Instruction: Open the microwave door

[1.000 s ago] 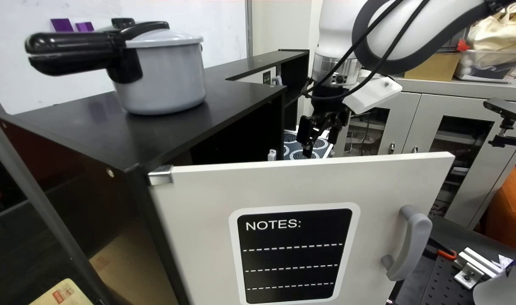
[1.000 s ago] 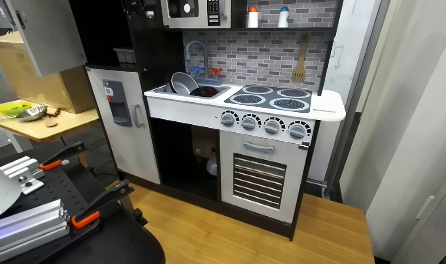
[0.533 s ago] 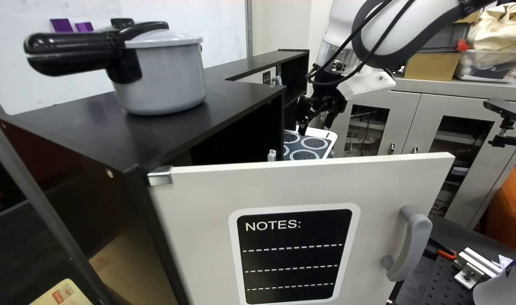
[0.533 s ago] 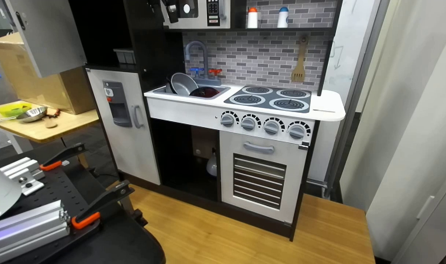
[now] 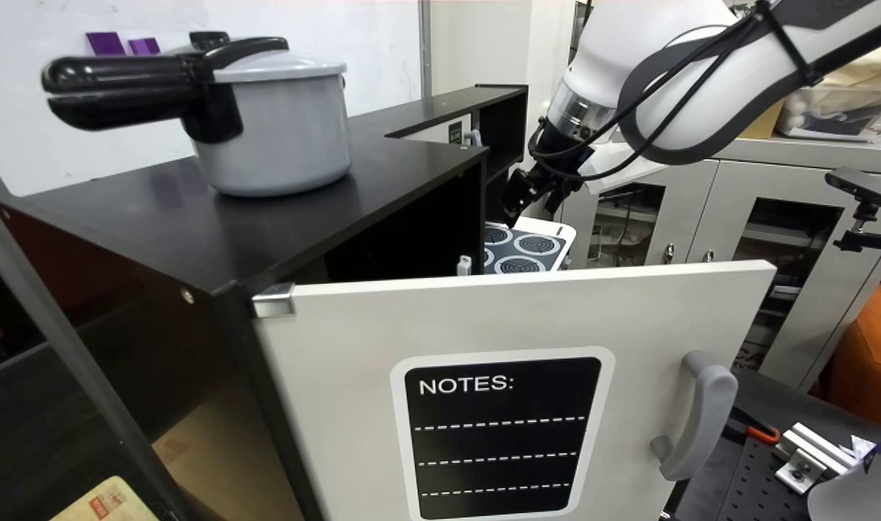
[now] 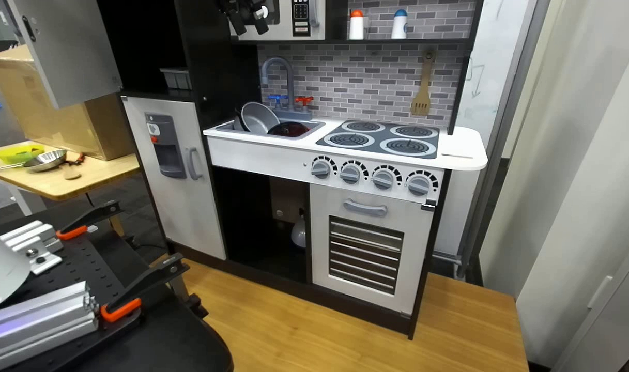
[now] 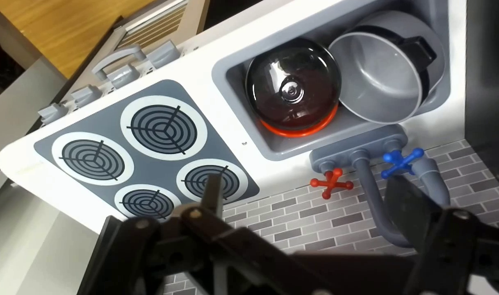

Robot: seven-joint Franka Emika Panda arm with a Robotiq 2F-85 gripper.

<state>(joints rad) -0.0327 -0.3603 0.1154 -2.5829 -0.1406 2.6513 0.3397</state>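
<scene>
Here we hold the gripper (image 6: 250, 28) high, its fingers (image 7: 407, 213) spread and empty, presumably so they can straddle the handle (image 6: 313, 13); the microwave door (image 6: 286, 20), apparently closed, sits above the back edge of the counter (image 7: 228, 123), toward its corner by the sink (image 7: 276, 149).

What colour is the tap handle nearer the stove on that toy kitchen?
Bright red; that tap handle shows best in the wrist view.

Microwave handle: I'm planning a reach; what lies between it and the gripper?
In an exterior view, the keypad and part of the window show between the gripper and the handle; depth is unclear.
</scene>
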